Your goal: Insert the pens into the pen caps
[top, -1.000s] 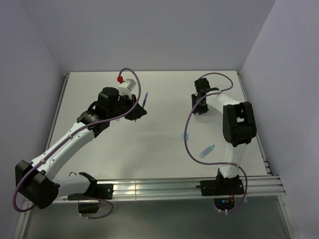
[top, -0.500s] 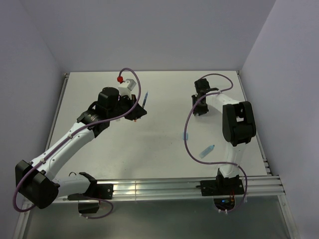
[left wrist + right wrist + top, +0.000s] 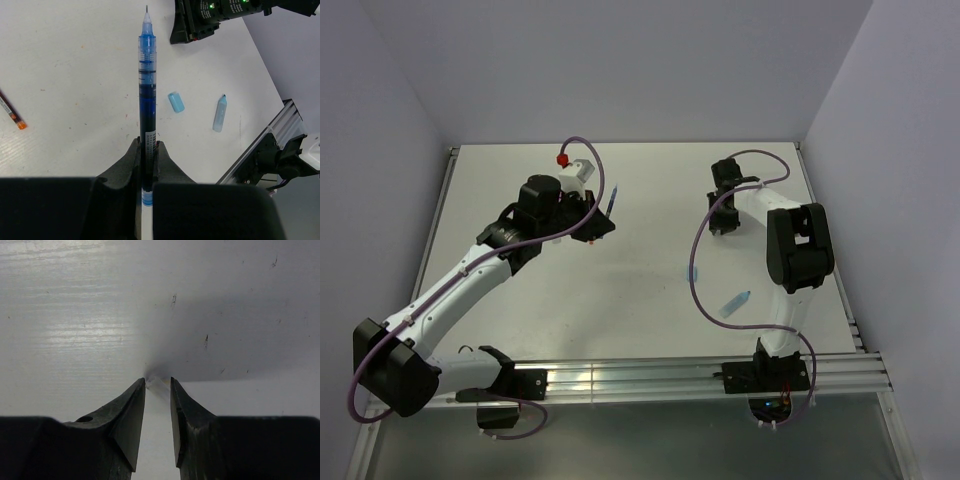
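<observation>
A: Top view: white tabletop (image 3: pixel 640 190), pale lilac walls. Left arm (image 3: pixel 460 280) runs diagonally from the near-left corner toward the far edge. Left gripper (image 3: pixel 592 226) clamps the dark blue pen (image 3: pixel 612 200), nib aimed at the far edge.

B: Right side?

A: Right arm (image 3: pixel 798 245) is folded up from its base at the near edge, forearm reaching toward the far-right area. Right gripper (image 3: pixel 720 224) is nose-down at the surface. Light blue cap (image 3: pixel 694 272) lies right of centre. Light blue marker (image 3: pixel 735 304) is near it, closer to the near edge. Both loose.

B: Left wrist view?

A: Jaws pinched near the pen's rear. Most of the barrel sticks out unsupported, uncapped. Red pen (image 3: pixel 10 111) lies flat at the left border.

B: Right wrist?

A: Fingertips down at the tabletop, narrow gap between the jaws. Small pale smudge at the tips. Can't tell if it's a cap or glare, or whether anything is gripped.

B: Risks?

A: My read: with that overhang the pen can pivot or slide back in the jaws when pushed into a cap. An off-axis meeting could bend the nib. The right tips sit so low they could scrape, or flick a small cap away on closing. The only cap I can identify matches the marker, not this pen, so a wrong pairing is possible.
</observation>
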`<action>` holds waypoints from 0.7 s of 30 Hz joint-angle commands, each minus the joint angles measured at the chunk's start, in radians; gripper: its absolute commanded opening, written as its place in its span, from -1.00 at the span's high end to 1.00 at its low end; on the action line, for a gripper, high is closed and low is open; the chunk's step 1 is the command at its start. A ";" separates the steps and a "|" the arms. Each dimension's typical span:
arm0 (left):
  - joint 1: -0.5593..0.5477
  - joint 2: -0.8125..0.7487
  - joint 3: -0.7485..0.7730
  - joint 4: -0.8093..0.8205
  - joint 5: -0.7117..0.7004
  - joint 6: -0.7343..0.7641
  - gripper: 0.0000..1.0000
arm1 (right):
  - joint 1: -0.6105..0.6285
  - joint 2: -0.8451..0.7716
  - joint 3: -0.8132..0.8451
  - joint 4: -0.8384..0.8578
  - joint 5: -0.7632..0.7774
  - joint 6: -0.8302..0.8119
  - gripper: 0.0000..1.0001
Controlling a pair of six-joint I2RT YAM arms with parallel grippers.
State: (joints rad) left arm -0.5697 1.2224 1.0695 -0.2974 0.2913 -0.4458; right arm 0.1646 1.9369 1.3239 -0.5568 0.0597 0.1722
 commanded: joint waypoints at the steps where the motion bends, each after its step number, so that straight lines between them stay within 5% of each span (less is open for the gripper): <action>1: 0.004 0.000 0.001 0.037 0.023 0.018 0.99 | -0.008 0.013 0.008 -0.025 0.026 0.019 0.32; 21: 0.010 0.020 0.004 0.035 0.028 0.013 0.99 | -0.028 -0.026 -0.092 0.004 -0.055 0.168 0.24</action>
State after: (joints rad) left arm -0.5659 1.2427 1.0695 -0.2974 0.2932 -0.4458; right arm 0.1478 1.9255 1.2816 -0.5549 0.0284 0.2840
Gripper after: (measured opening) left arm 0.088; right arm 0.377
